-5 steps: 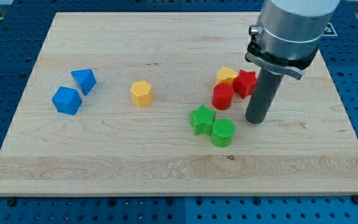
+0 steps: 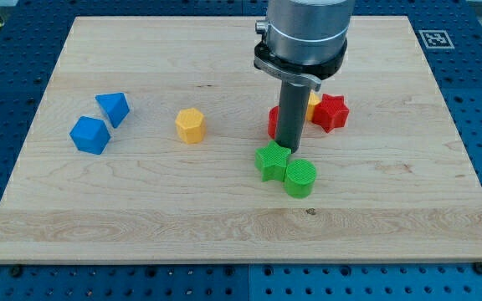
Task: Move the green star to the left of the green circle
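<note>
My tip [image 2: 289, 151] stands on the surface [image 2: 224, 234] near its middle, just above the seam where the star [image 2: 271, 160] and the green circle [image 2: 300, 177] meet. It appears to touch, or all but touch, the star's upper right point; contact cannot be confirmed. The rod carries no fingers, so there is nothing to be released or clenched; it can only push.

The star lies directly toward the bottom edge and slightly toward the left edge from my tip. The circle lies toward the bottom edge and slightly right, pressed against the star's lower right side. The star already sits on the circle's left, a little higher, and the two are touching.

Judgement: the task looks largely met. Any coming move turns on my tip being above the star; a push from there drives it toward the bottom edge rather than leftward, and may drag the circle along.

Behind the rod, partly hidden: a red block [image 2: 274, 124] and a sliver of yellow [image 2: 314, 101]; a red star stands in full view to the rod's right. Toward the left edge: a yellow hexagon [image 2: 189, 125] and two blue blocks [image 2: 112, 108] [image 2: 89, 135], well apart from the work.
</note>
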Controlling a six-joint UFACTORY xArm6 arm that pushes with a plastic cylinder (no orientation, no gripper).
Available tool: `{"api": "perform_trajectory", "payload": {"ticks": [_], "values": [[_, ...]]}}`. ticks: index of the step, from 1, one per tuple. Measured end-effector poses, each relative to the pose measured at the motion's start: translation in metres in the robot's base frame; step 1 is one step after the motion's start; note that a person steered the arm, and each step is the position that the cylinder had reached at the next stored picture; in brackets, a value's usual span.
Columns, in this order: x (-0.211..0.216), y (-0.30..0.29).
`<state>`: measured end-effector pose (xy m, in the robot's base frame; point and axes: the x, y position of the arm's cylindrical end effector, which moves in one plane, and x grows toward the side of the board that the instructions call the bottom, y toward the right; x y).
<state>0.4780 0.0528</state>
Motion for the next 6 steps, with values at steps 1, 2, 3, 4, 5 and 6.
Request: {"api": "perform_trajectory", "payload": {"ticks": [1, 2, 3, 4, 5, 6], "values": [[0.000, -0.003], [0.003, -0.004], [0.011, -0.003], [0.024, -0.003], [0.026, -0.003], [0.025, 0.004]]}}
